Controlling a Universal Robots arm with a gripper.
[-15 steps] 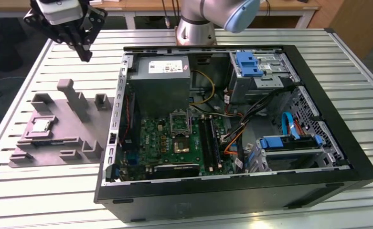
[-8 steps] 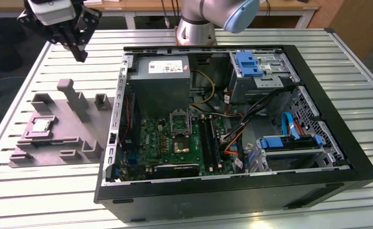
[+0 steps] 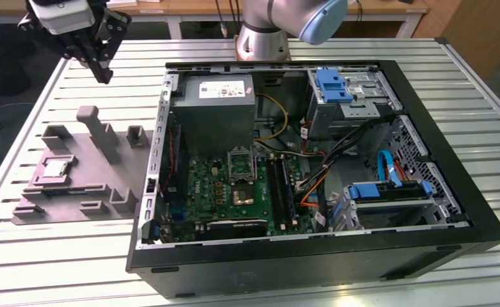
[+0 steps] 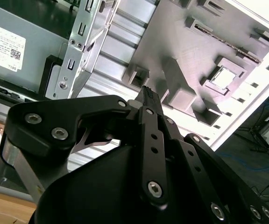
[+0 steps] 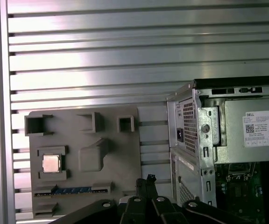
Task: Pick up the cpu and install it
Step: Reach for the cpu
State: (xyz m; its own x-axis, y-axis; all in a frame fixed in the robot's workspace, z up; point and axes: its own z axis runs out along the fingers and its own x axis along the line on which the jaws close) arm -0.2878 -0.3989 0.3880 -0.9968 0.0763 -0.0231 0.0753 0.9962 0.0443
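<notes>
The cpu (image 3: 56, 168) is a small silvery square chip lying flat in a recess of the grey fixture plate (image 3: 88, 192), on the table at the exterior view's left of the open computer case (image 3: 318, 160). Both wrist views show the cpu (image 4: 223, 77) (image 5: 51, 163) in its recess. My gripper (image 3: 104, 73) hangs high above the table, beyond the far end of the plate, well apart from the chip. Its fingers meet at the tip (image 4: 146, 92) (image 5: 149, 178) and hold nothing. On the green motherboard, the socket (image 3: 242, 192) lies uncovered with its metal frame (image 3: 240, 164) raised.
The grey plate carries several upright posts and blocks (image 3: 104, 131). Inside the case are a grey power supply with a white label (image 3: 219, 96), blue drive brackets (image 3: 333, 85), loose cables (image 3: 335, 160) and memory slots (image 3: 277, 185). The slatted metal table (image 3: 62, 256) surrounds everything.
</notes>
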